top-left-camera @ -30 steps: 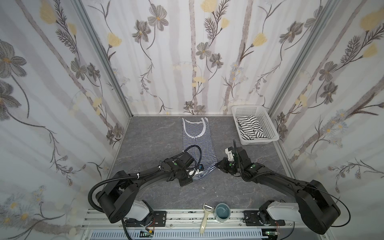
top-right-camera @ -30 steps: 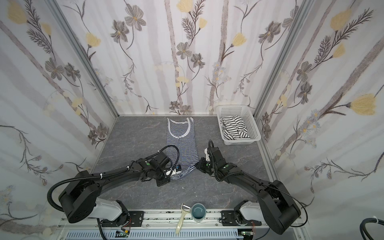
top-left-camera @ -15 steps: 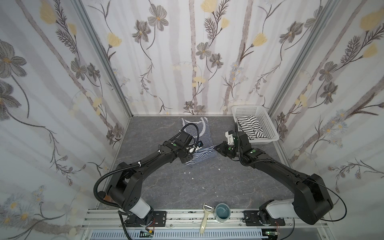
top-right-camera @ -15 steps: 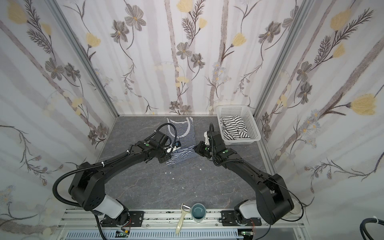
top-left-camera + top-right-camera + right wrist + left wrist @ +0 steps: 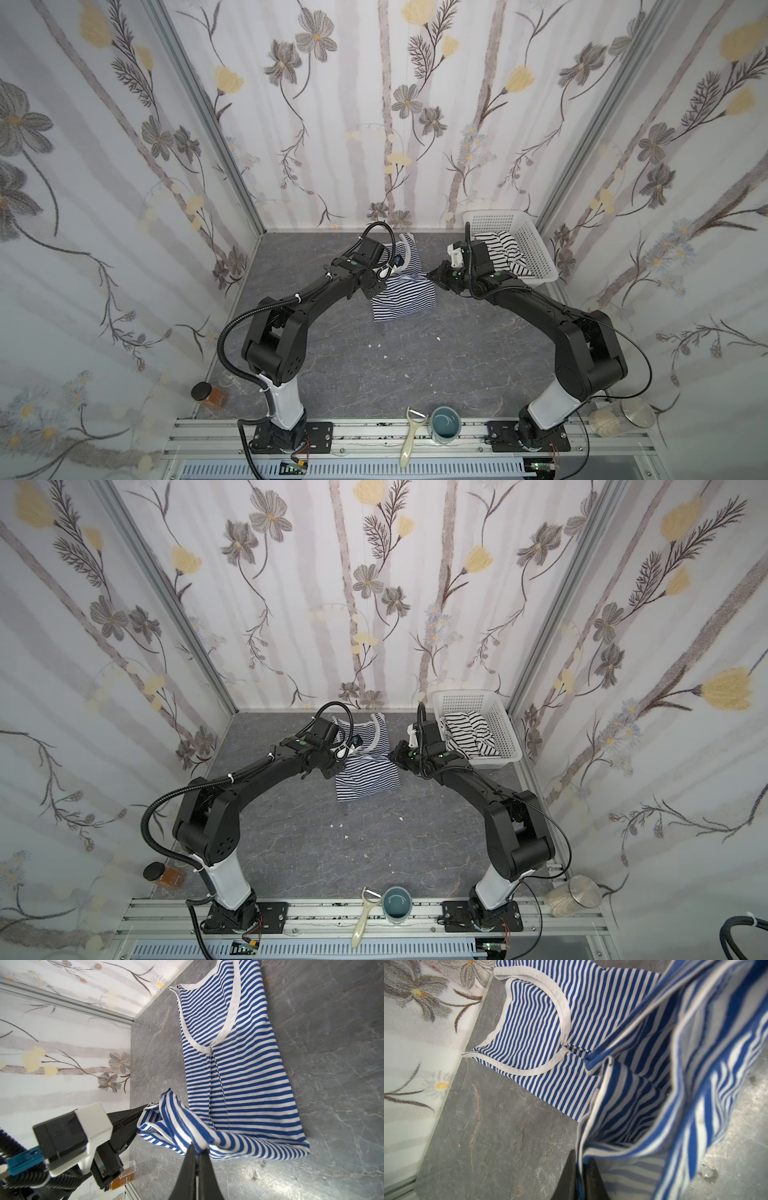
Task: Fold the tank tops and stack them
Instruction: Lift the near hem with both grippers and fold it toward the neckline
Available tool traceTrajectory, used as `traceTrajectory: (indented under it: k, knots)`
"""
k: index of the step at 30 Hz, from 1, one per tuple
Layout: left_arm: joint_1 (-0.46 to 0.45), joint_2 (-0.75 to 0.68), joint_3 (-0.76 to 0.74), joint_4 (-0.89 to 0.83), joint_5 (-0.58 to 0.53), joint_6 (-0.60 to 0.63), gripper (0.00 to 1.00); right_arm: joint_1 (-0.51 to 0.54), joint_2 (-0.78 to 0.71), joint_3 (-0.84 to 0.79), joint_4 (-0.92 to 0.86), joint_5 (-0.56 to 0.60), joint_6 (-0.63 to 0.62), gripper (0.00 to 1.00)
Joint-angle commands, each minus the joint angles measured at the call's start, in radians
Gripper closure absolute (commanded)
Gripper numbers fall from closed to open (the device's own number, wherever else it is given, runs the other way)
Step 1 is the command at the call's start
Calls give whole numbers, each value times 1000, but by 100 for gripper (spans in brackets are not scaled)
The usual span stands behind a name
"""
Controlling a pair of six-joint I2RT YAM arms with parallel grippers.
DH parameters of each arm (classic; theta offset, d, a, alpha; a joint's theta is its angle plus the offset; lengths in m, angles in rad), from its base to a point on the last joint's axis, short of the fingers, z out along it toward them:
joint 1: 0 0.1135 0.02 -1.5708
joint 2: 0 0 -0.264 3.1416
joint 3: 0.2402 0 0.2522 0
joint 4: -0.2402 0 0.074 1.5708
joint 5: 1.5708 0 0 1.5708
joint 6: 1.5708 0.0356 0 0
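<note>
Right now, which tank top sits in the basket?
The white top with wide black stripes, inside the basket; the fine navy-striped top is on the table.

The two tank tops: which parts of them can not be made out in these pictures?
- Left wrist view: the lifted hem of the navy-striped top is blurred, too near the lens.
- Both top views: the wide-striped top in the basket is partly behind the right arm.
- Right wrist view: this top is out of frame.
</note>
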Motion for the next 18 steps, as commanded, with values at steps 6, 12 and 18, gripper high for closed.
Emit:
traceTrajectory:
  k: [6, 12, 18]
  knots:
    - [31, 89, 88, 19, -29, -19, 90, -24, 129, 116, 40, -56, -4, 100]
    - [47, 154, 135, 26, -34, -25, 89, -53, 212, 160, 68, -77, 7, 100]
    - [53, 216, 172, 30, -51, -23, 87, -71, 293, 201, 114, -127, 31, 100]
